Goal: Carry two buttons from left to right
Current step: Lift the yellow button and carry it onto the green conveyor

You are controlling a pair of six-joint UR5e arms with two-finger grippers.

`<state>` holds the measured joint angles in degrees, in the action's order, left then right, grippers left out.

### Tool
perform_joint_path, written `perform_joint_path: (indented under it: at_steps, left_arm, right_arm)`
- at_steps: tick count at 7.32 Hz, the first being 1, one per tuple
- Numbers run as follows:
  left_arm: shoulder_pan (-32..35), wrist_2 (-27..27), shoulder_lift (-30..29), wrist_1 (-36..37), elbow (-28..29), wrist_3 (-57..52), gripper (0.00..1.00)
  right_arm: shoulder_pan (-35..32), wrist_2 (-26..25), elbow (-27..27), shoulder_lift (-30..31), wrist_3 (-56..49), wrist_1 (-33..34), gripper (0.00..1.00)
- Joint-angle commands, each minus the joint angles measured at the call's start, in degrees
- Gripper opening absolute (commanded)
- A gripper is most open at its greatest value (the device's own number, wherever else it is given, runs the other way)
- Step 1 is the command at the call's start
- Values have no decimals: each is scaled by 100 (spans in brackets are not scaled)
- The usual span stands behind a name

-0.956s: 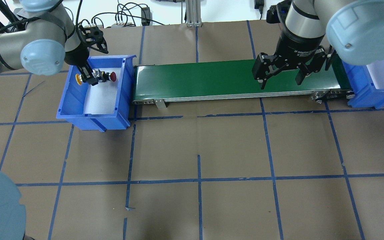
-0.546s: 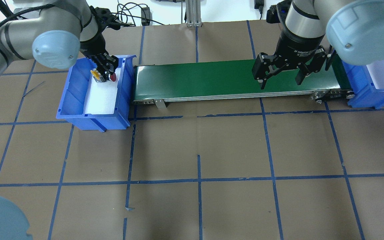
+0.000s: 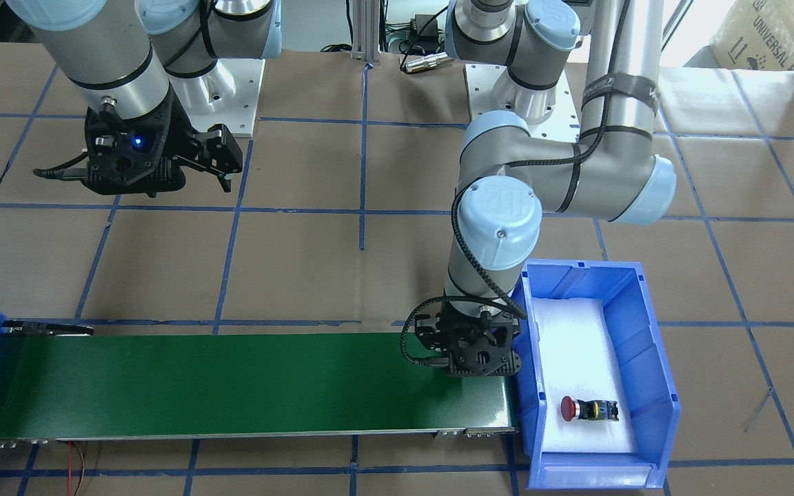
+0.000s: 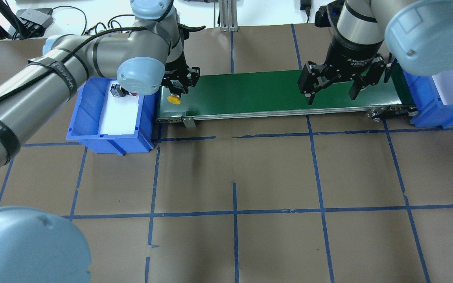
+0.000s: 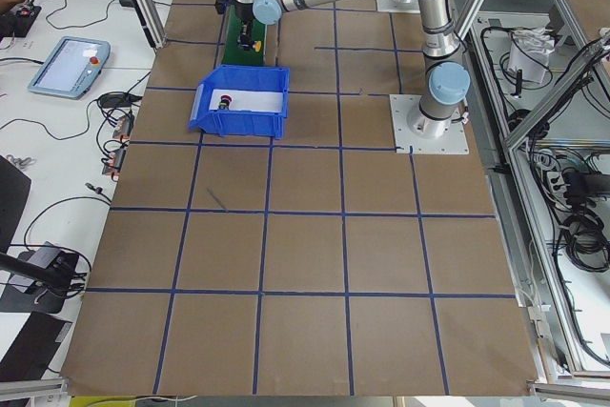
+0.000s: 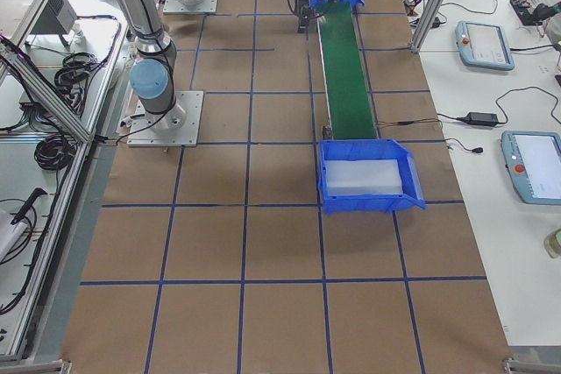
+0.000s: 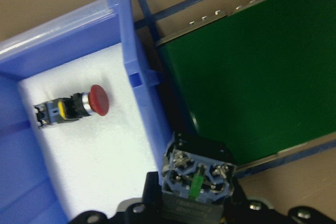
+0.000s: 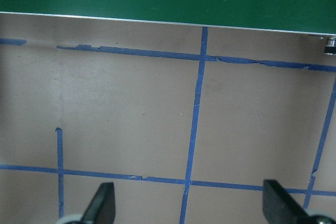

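My left gripper (image 4: 176, 89) is shut on the yellow-capped button (image 4: 174, 100), holding it cap down over the left end of the green conveyor belt (image 4: 250, 92). In the left wrist view the button's contact base (image 7: 197, 177) sits between the jaws, facing the camera. I cannot tell whether the cap touches the belt. The red-capped button (image 3: 586, 409) lies on its side on white foam in the left blue bin (image 3: 645, 358). My right gripper (image 4: 330, 98) hangs open and empty above the bare table beside the belt.
A second blue bin (image 4: 442, 114) with a white liner stands at the belt's right end. The left bin's wall (image 7: 137, 85) butts against the belt's end. Brown paper with blue tape lines (image 8: 197, 108) covers the table.
My left arm has lifted the yellow button out of the left bin and swung it right, over the belt's left end. The red button stays in the bin. The right arm has not moved.
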<state>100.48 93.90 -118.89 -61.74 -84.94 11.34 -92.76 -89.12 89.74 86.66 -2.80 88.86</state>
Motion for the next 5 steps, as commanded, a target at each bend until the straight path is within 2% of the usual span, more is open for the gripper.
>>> perform_joint_path:
  at_steps: [1, 2, 3, 5]
  left_arm:
    - [42, -4, -310, 179, 136, 298, 17]
    - [76, -4, -301, 180, 136, 316, 38]
    - [77, 5, -318, 188, 92, 316, 99]
    - [59, 14, -126, 119, 74, 298, 100]
  right_arm:
    - [4, 8, 0, 0, -1, -1, 100]
    - [12, 0, 0, 0, -10, -9, 100]
    - [13, 8, 0, 0, -10, -10, 100]
    - [21, 0, 0, 0, -28, -10, 100]
